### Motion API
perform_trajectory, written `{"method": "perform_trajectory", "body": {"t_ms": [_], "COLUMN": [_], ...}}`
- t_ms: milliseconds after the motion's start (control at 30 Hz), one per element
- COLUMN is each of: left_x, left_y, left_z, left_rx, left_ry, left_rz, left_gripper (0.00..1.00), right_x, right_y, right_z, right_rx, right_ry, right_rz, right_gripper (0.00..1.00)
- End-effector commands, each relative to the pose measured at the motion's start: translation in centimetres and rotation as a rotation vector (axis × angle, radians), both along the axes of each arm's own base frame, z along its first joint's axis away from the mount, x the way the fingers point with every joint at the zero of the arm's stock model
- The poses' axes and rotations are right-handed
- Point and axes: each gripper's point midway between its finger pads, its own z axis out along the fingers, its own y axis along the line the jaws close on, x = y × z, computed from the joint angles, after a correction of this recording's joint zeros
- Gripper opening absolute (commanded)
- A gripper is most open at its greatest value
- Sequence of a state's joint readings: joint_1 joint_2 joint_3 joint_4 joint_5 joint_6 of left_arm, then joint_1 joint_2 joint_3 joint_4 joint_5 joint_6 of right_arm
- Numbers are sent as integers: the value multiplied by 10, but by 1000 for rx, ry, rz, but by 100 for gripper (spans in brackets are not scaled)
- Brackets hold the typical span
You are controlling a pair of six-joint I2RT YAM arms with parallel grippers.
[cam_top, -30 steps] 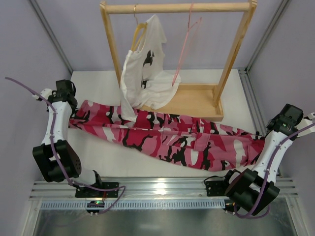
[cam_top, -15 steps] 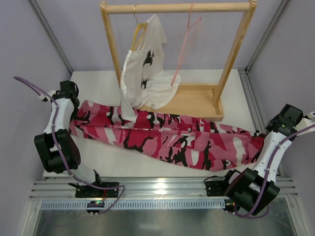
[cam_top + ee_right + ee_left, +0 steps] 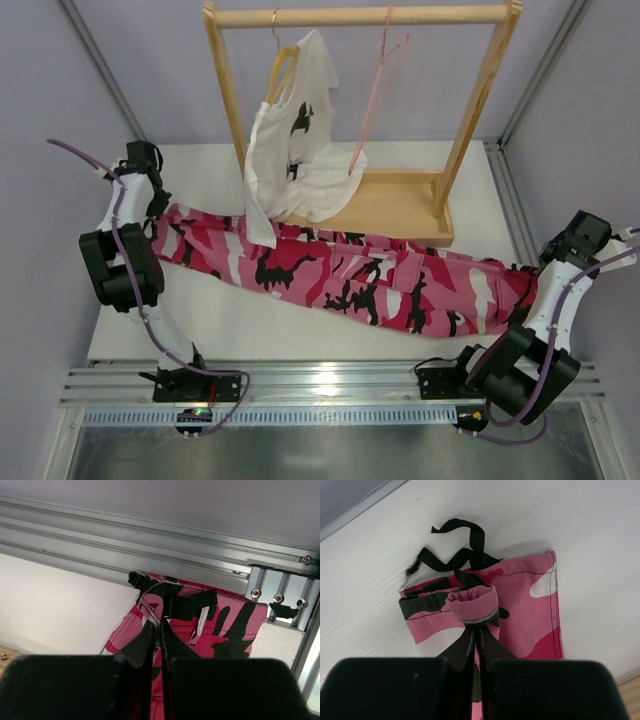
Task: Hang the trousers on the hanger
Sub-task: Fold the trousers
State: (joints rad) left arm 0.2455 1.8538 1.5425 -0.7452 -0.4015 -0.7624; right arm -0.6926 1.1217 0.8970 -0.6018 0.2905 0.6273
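The trousers (image 3: 340, 278) are stretched left to right across the white table (image 3: 230, 328). A rolled edge at the left end is pinched by the closed left gripper (image 3: 476, 627). The right end is clamped by the closed right gripper (image 3: 159, 630), its fingertips partly buried in cloth. Farther back, the pink hanger (image 3: 372, 110) is hung on the wooden rack (image 3: 360, 16), right of a white T-shirt (image 3: 295, 165).

The trousers (image 3: 340, 275) lie across the table (image 3: 200, 330) from its left edge to its right edge, in front of the rack (image 3: 390, 212), which stands at the far edge. On the rack's rail (image 3: 360, 15), the T-shirt (image 3: 295, 150) hangs left of the hanger (image 3: 375, 100). The T-shirt's hem overlaps the trousers.
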Motion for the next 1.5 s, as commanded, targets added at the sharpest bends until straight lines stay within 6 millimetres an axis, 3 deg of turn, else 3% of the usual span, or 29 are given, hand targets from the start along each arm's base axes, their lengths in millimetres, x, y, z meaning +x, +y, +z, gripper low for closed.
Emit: {"method": "perform_trajectory", "body": {"t_ms": [0, 133, 200, 367, 467, 500, 533, 567, 600, 667, 733, 767, 833, 867, 900, 933, 967, 1000, 1100, 1267, 1467], "left_x": [28, 38, 57, 72, 74, 74, 72, 69, 67, 58, 46, 42, 29, 16, 9, 3, -10, -14, -29, -26, -7], "left_y": [24, 24, 19, 20, 22, 21, 20, 20, 20, 19, 16, 13, 12, 11, 13, 13, 13, 11, 10, -3, -8], "left_z": [13, 2, 3, 15, 11, 9, 7, 4, 3, 7, 4, 17, 20, 10, 21, 20, 5, 8, -8, -35, -48], "left_rx": [72, 59, 40, 49, 44, 40, 35, 31, 31, 35, 33, 39, 57, 68, 93, 104, 105, 111, 85, -30, -61], "left_ry": [-61, -44, -104, -168, -156, -145, -126, -107, -99, -81, -56, -80, -65, -36, -56, -53, -26, -36, 0, -11, -58], "left_rz": [5, -11, -67, -80, -79, -79, -78, -79, -82, -94, -104, -110, -121, -118, -118, -118, -113, -124, -106, -103, -154], "left_gripper": [0, 2, 1, 4, 13, 21, 23, 26, 37, 46, 52, 53, 53, 54, 55, 55, 55, 56, 55, 50, 51], "right_x": [10, 29, 45, 59, 61, 64, 68, 76, 81, 94, 108, 111, 122, 124, 124, 128, 128, 128, 129, 131, 131], "right_y": [-33, -32, -29, -33, -34, -34, -32, -27, -24, -15, 7, 14, 37, 46, 53, 68, 77, 85, 120, 165, 177], "right_z": [25, 16, 12, 0, -6, -7, -8, -7, -13, -10, -6, -2, 7, 12, 14, 22, 24, 28, 45, 69, 101], "right_rx": [-132, -92, -79, -57, -49, -46, -36, -16, 10, 21, 36, 38, 25, 26, 28, 23, 30, 29, 22, 36, -1], "right_ry": [-77, -137, -193, -191, -178, -183, -191, -205, -201, -222, -233, -228, -229, -221, -217, -233, -236, -250, -302, -405, -461], "right_rz": [-87, -51, -1, 36, 40, 51, 74, 124, 150, 223, 331, 355, 439, 469, 484, 526, 550, 572, 661, 778, 847], "right_gripper": [4, 4, 4, 4, 4, 4, 7, 21, 31, 46, 52, 57, 63, 64, 66, 67, 66, 66, 66, 66, 66]}}
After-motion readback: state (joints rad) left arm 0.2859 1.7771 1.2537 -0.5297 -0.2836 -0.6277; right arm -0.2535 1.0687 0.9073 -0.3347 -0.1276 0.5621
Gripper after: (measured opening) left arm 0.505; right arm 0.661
